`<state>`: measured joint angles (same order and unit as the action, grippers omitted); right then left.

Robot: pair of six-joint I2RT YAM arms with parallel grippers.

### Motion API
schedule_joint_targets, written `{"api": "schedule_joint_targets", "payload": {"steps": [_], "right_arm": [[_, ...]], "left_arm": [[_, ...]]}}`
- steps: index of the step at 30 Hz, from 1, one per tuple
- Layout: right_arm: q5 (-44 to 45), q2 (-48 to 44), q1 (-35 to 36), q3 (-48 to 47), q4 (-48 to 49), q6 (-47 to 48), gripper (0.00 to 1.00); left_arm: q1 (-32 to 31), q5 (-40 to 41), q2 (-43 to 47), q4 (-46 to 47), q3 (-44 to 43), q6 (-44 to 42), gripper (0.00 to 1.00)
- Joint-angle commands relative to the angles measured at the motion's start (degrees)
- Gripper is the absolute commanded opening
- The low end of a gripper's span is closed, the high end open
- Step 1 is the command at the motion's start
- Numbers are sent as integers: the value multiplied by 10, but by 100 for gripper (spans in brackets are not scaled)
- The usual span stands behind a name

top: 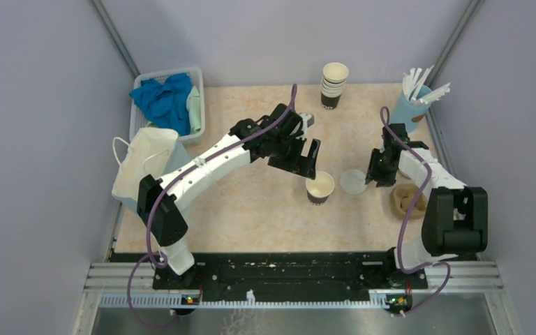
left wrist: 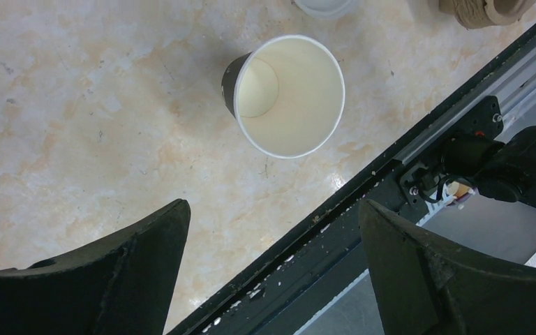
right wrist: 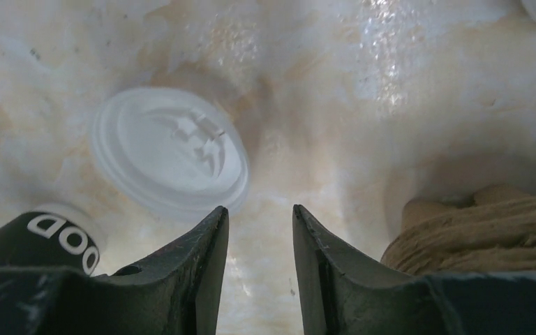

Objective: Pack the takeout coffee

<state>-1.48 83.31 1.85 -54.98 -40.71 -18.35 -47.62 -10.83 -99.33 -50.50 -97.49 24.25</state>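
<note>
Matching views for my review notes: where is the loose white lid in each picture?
Top external: lid lies flat, right of the open cup.
Left wrist: only the lid's edge shows at the top border, beyond the cup.
Right wrist: lid left of centre, just ahead of the jaws.
Shared landmark: the open cup, lower left in right wrist.

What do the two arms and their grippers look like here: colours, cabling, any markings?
The left arm and right arm both have white links between chunky black joint housings, each with a purple cable looped along it. The left gripper and right gripper have plain black, tapered wedge-shaped fingers. No markings show on them.
</note>
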Motion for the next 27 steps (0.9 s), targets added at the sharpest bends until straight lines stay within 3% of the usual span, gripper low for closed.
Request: {"api": "schedule_joint_targets", "payload": {"steps": [1, 10, 17, 22, 27], "right_arm": [[21, 48, -8, -38, 44, 21, 37], [-22, 84, -8, -24, 95, -4, 30], [-38, 72, -8, -2, 119, -4, 0], [-19, -7, 2, -26, 70, 11, 0], [36, -109, 61, -87, -15, 8, 0]], "left_arm": [[14, -25, 41, 30, 13, -12, 96], [36, -42, 49, 32, 7, -33, 95], [47, -72, 38, 28, -16, -34, 88], [50, -116, 21, 46, -36, -20, 80], [47, -145, -19, 55, -90, 0, 67]]}}
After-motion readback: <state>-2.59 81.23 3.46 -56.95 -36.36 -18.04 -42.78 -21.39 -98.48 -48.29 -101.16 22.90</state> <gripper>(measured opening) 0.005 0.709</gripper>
